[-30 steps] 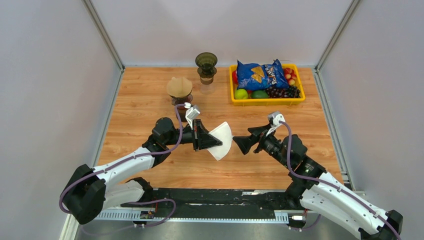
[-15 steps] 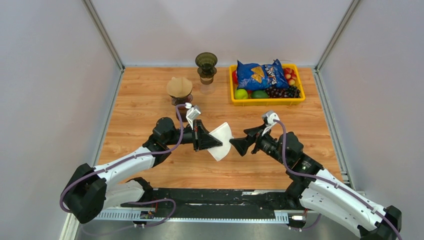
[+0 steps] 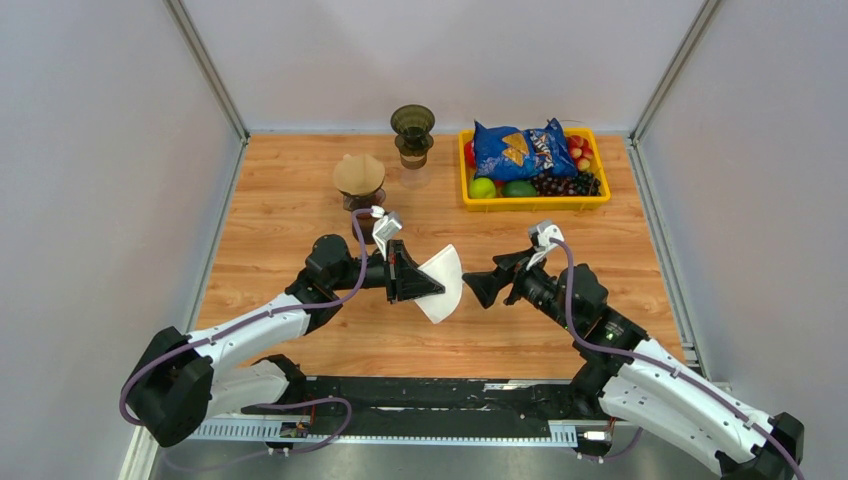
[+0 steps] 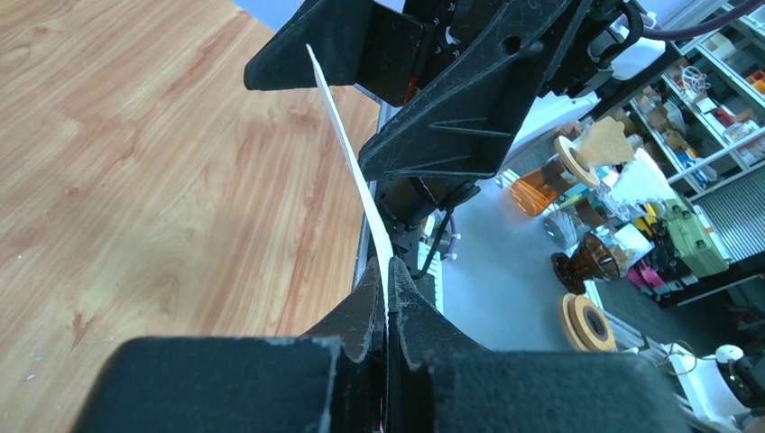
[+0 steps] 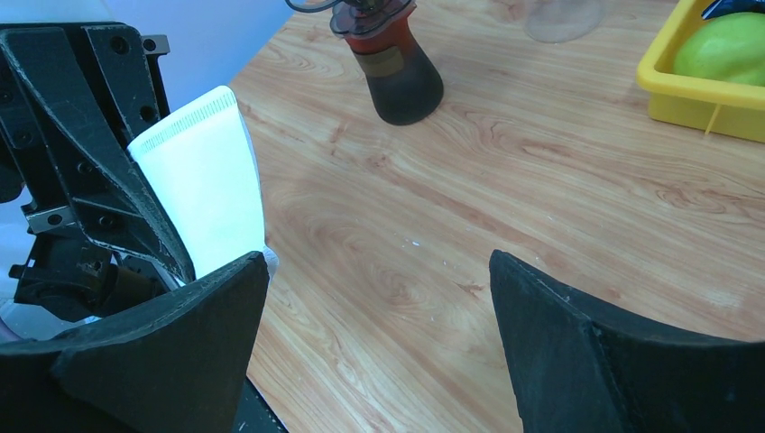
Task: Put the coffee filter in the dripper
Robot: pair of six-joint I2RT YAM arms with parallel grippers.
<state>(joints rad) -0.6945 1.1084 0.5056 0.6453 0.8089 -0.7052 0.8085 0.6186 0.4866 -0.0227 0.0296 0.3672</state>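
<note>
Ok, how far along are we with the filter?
Done: the filter is off the table, clamped flat in the left gripper. In hand: the open right gripper sits beside its free edge, not gripping. Left: opening it and setting it in the dripper at the back.

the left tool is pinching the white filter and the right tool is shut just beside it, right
Not quite: the right tool is open, jaws spread wide, as the right wrist view shows. The left tool is indeed pinching the white filter, with the right tool just beside it.
</note>
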